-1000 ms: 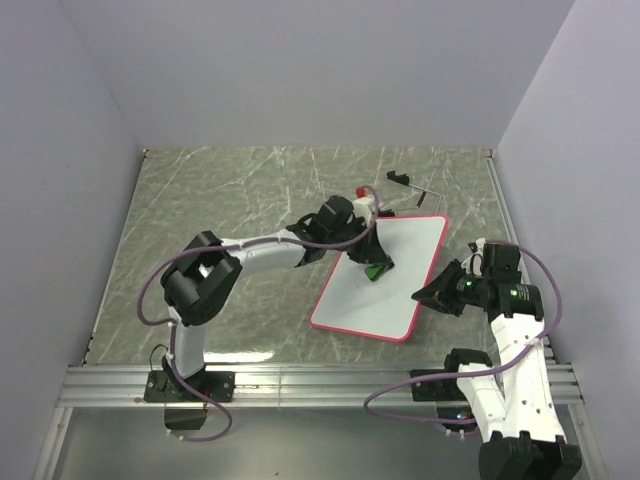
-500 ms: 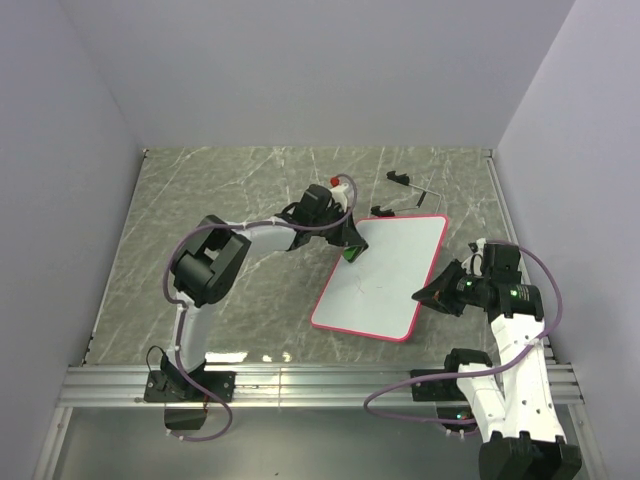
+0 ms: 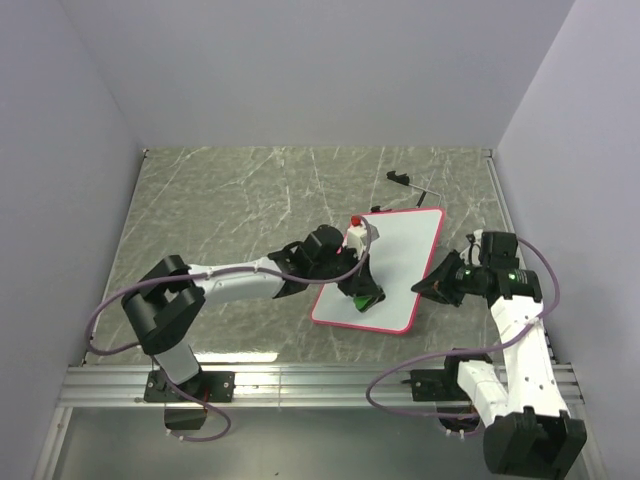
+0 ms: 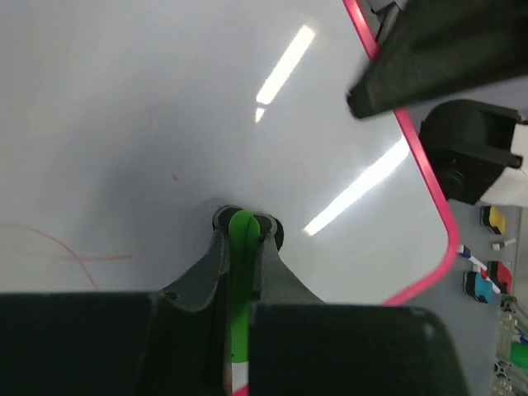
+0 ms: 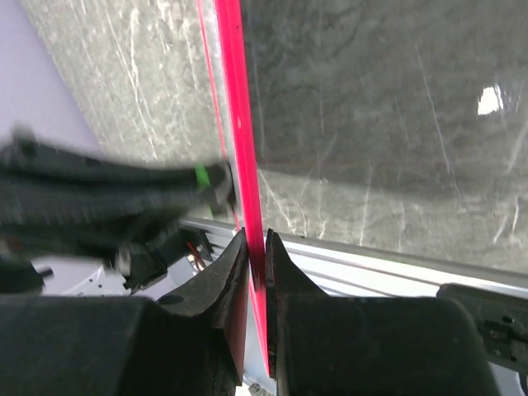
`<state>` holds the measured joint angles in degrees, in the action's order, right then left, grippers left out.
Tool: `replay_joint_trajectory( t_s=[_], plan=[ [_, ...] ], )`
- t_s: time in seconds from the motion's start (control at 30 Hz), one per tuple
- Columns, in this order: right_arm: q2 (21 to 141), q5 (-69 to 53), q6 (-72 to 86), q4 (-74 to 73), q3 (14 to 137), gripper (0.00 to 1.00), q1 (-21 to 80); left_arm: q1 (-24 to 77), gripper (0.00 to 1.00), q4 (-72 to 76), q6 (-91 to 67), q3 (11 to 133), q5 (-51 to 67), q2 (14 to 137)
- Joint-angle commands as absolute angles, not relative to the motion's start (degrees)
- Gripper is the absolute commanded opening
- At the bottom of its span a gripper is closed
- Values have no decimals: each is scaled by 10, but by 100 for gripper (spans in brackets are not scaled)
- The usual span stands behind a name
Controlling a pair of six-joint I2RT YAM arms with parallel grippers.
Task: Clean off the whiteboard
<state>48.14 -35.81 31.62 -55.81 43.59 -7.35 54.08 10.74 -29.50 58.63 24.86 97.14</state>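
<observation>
The whiteboard (image 3: 395,262), white with a red-pink rim, lies tilted on the marble table right of centre. My left gripper (image 3: 362,293) is shut on a small green block (image 3: 361,297) and presses it on the board's near left part. In the left wrist view the green block (image 4: 242,239) sits between the fingers on the white surface, with a faint red scribble (image 4: 74,254) to its left. My right gripper (image 3: 428,289) is shut on the board's right rim; the right wrist view shows the rim (image 5: 247,165) edge-on between the jaws.
A small black clip (image 3: 398,177) and a thin dark rod (image 3: 428,192) lie on the table behind the board. Grey walls close the table at left, back and right. A metal rail (image 3: 320,380) runs along the near edge.
My left gripper has swept the green block from the board's far left corner toward its near left part. The board has shifted a little. The right gripper keeps its hold on the rim.
</observation>
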Motion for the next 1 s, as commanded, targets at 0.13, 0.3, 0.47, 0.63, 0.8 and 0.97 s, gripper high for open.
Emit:
replay_joint_trajectory(
  t_s=[0.13,0.3,0.47,0.63,0.8,0.97],
  plan=[
    [521,-356,333,-486,483,0,-71,548,0,118,-348,511,245,933],
    [526,-362,327,-489,479,0,-70,532,0,131,-333,535,216,986],
    [514,-367,324,-500,468,0,-69,478,0,190,-343,577,216,1062],
    [511,-372,323,-505,470,0,-65,439,0,221,-345,616,188,1172],
    [519,-370,324,-502,483,0,-64,436,0,235,-350,614,199,1193],
    [534,-373,339,-479,487,0,-65,483,0,228,-362,541,169,1087]
  ],
)
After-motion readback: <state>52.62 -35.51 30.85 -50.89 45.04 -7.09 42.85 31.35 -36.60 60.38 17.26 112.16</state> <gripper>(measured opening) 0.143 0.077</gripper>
